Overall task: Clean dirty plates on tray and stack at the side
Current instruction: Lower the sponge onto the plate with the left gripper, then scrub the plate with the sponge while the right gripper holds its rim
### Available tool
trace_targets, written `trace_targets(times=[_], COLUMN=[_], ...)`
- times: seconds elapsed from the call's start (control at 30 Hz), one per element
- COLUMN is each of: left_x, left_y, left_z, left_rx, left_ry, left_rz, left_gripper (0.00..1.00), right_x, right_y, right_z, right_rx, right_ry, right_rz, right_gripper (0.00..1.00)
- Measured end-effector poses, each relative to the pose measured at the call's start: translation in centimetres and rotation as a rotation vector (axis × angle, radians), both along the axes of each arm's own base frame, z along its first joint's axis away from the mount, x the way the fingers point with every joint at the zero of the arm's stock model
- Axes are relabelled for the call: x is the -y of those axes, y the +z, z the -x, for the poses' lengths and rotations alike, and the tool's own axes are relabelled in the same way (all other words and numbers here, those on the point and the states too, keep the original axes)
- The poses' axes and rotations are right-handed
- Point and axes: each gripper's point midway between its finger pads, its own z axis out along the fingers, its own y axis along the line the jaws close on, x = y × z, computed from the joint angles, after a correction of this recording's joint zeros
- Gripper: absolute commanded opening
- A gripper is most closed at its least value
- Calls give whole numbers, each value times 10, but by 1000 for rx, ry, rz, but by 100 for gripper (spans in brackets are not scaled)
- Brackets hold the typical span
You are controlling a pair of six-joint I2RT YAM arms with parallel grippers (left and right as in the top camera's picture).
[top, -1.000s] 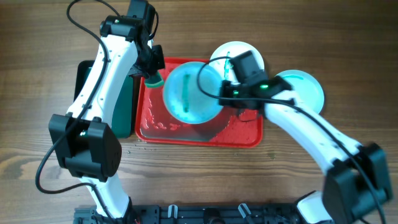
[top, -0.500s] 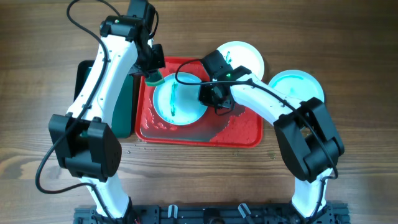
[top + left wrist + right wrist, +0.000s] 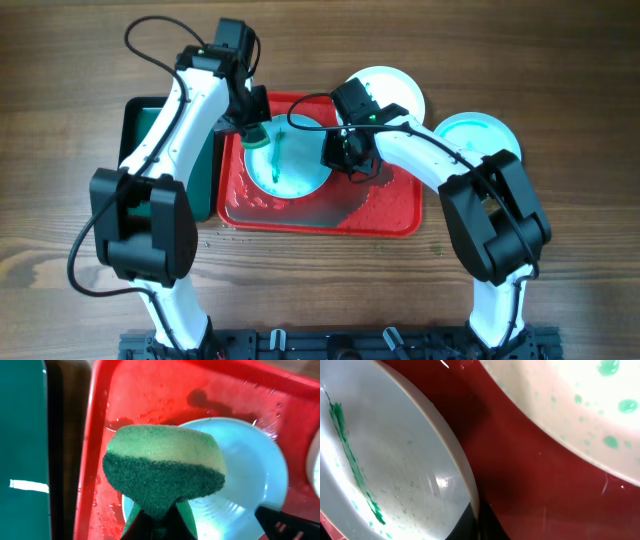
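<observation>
A pale-aqua dirty plate (image 3: 298,165) with a teal streak lies tilted in the red tray (image 3: 390,212). My right gripper (image 3: 340,157) is shut on its right rim; the right wrist view shows the rim pinched between the fingers (image 3: 477,520) and the plate (image 3: 385,460). My left gripper (image 3: 254,128) is shut on a green sponge (image 3: 256,137), which is at the plate's upper-left edge. The left wrist view shows the sponge (image 3: 165,465) over the plate (image 3: 250,475). A second plate (image 3: 390,92) overlaps the tray's back rim. A third plate (image 3: 485,140) lies on the table to the right.
A dark green tray (image 3: 137,125) with a black rim lies left of the red tray, partly under my left arm. The red tray floor is wet (image 3: 140,390). The second plate carries green spots (image 3: 580,405). A black rail runs along the table's front edge.
My right gripper has carried the plate left and lower into the tray. My left gripper has moved the sponge right and a little forward to the plate's edge.
</observation>
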Motion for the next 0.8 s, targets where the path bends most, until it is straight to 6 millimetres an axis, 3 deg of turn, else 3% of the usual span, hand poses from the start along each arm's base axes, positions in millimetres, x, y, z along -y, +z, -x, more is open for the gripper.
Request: trace_targets(times=[0.43, 0.57, 0.67, 0.8], left_x=[32, 32, 35, 46], left_y=[-65, -72, -74, -75], left_z=[-9, -4, 16, 64], left_rx=[98, 66, -17, -188], left_ry=[-200, -221, -286, -440], left_rz=[31, 25, 47, 151], left_gripper=[4, 4, 4, 4], right_x=[-4, -4, -3, -4], right_y=[1, 0, 0, 0], right_z=[3, 4, 5, 5], right_rx=[-5, -6, -9, -1], right_ry=[36, 39, 47, 69], right_rz=[-20, -19, -18, -18], right_gripper=[4, 4, 4, 4])
